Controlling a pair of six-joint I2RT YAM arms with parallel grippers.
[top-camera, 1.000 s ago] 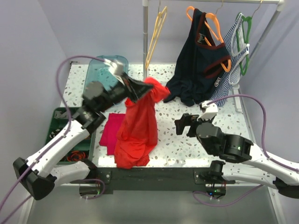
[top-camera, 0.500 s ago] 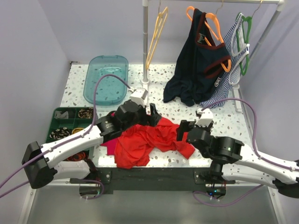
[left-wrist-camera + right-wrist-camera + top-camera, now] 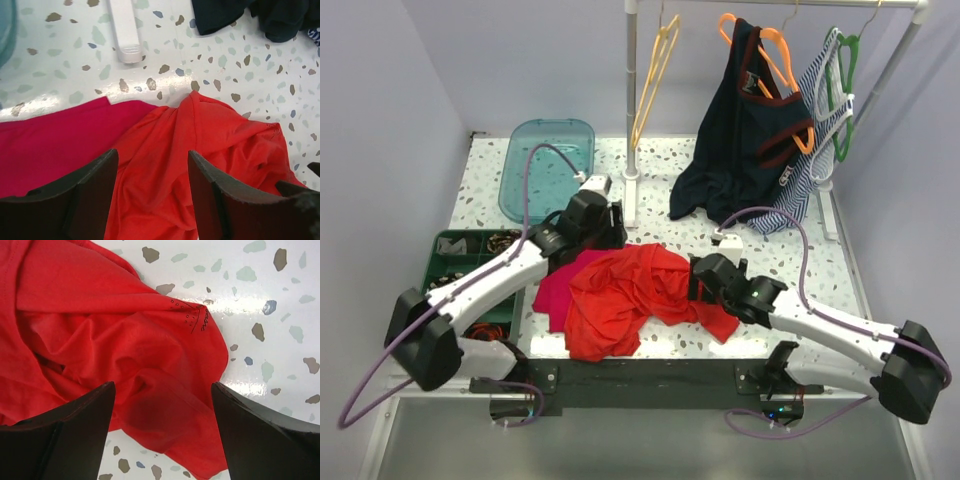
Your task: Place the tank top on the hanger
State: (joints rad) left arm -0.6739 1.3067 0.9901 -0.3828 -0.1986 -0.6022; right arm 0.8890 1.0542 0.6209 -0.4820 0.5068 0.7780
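The red-orange tank top (image 3: 630, 295) lies in a crumpled heap on the table's front middle, partly over a magenta cloth. My left gripper (image 3: 613, 236) hovers at its far left edge, open; in the left wrist view its fingers (image 3: 95, 192) straddle the red fabric (image 3: 200, 130) without pinching it. My right gripper (image 3: 703, 282) is at the heap's right side, open, and a fold of the tank top (image 3: 150, 350) lies between its fingertips (image 3: 92, 410). The pale yellow hanger (image 3: 655, 75) hangs bare on the rack at the back.
The magenta cloth (image 3: 552, 290) lies flat under the top's left side. A navy top (image 3: 740, 150) on an orange hanger (image 3: 775, 48), a striped garment and a green hanger (image 3: 842, 60) hang on the rack. Left are a teal tray (image 3: 548, 165) and a green organizer (image 3: 455, 275). The rack's foot (image 3: 125, 30) stands just behind.
My left gripper opened and let the tank top drop from a raised hang into a heap, then came down low. My right gripper came down onto the heap's right edge.
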